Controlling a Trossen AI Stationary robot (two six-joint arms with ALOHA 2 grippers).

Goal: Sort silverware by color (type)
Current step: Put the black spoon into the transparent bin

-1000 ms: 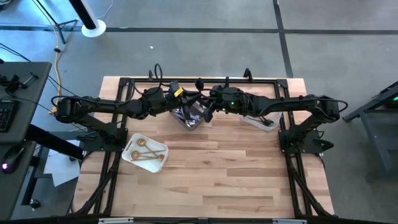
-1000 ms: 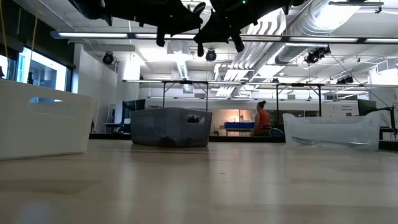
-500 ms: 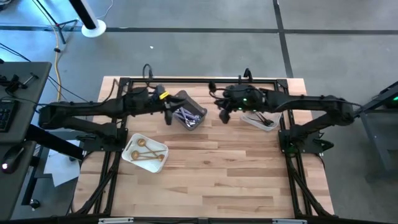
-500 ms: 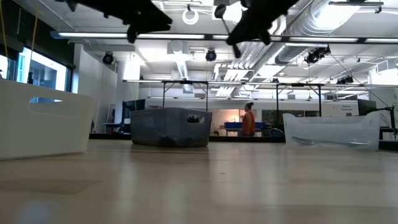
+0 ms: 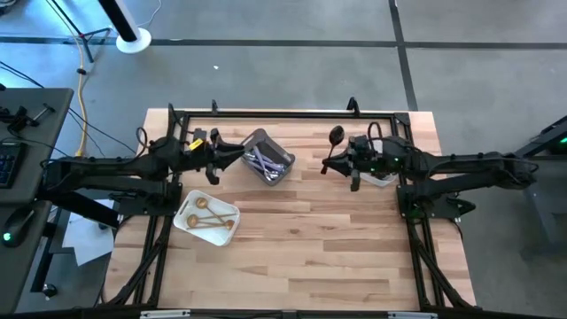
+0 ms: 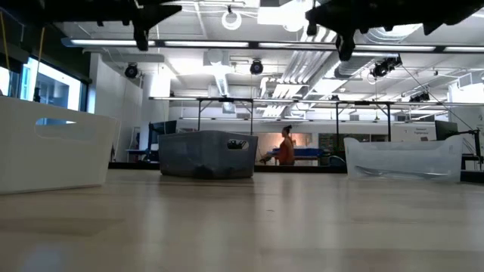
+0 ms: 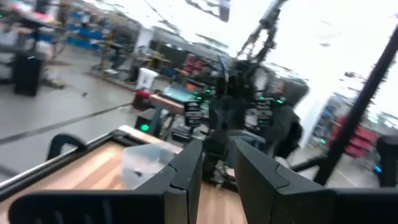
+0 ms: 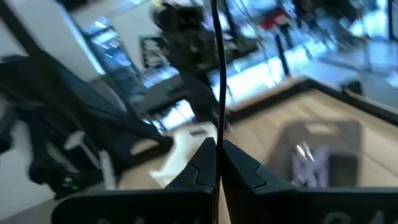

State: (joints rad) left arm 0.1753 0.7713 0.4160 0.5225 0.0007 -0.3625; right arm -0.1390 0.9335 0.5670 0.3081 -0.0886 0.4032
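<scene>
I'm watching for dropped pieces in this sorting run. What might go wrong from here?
The right gripper pinches a black spoon only by its thin handle, high above the table, so it may swivel or slip free. It hangs over bare wood, short of the clear tub, so an early release would miss. The left gripper carries nothing.

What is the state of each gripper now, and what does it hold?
Left gripper: slightly open, holds nothing.
Right gripper: closed on a slim black spoon.
</scene>
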